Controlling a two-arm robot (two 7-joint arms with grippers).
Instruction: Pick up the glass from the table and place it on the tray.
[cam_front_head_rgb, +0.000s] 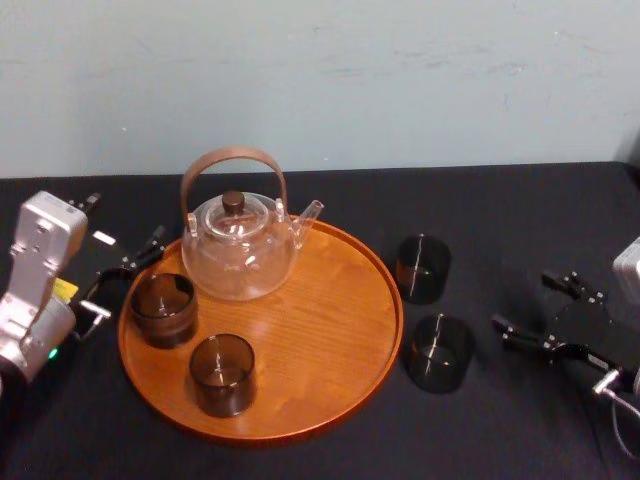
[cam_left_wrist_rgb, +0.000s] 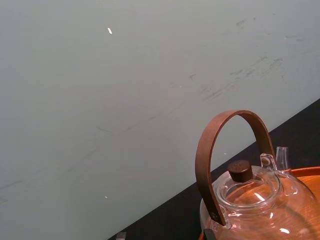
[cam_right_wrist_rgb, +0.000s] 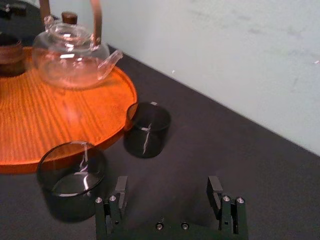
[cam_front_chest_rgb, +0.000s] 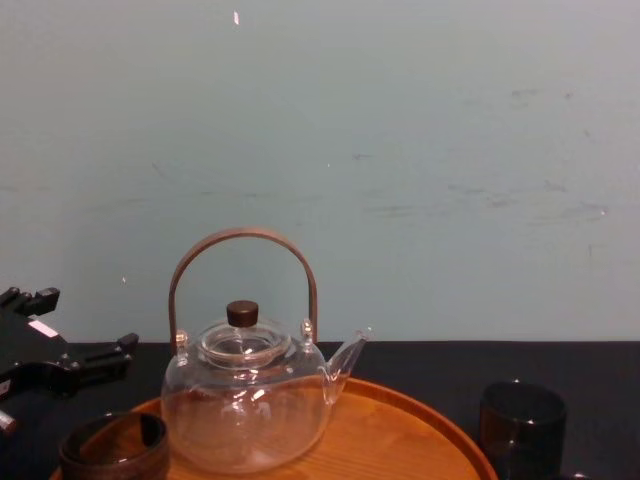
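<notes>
Head view: I see two short smoked-glass tumblers on the desk (cam_front_head_rgb: 500, 220), just beside the right rim of the tray (cam_front_head_rgb: 330, 300). They are the near glass (cam_front_head_rgb: 437, 352) and the far glass (cam_front_head_rgb: 422, 268). Both are upright cylinders, long axis vertical, mouths up, with a gap between them. The desk is plain black cloth. The tray is round orange-brown wood with visible grain and a low rim. It carries a clear glass teapot (cam_front_head_rgb: 238, 250) with a bent wooden handle and a dark knob, its spout aimed right. It also holds two more dark tumblers, the rear-left glass (cam_front_head_rgb: 163, 308) and the front glass (cam_front_head_rgb: 222, 374). My right gripper (cam_front_head_rgb: 540, 310) sits right of the near glass, jaws released and spread. My left gripper (cam_front_head_rgb: 125, 275) sits at the tray's left edge beside the rear-left glass, jaws likewise released.
</notes>
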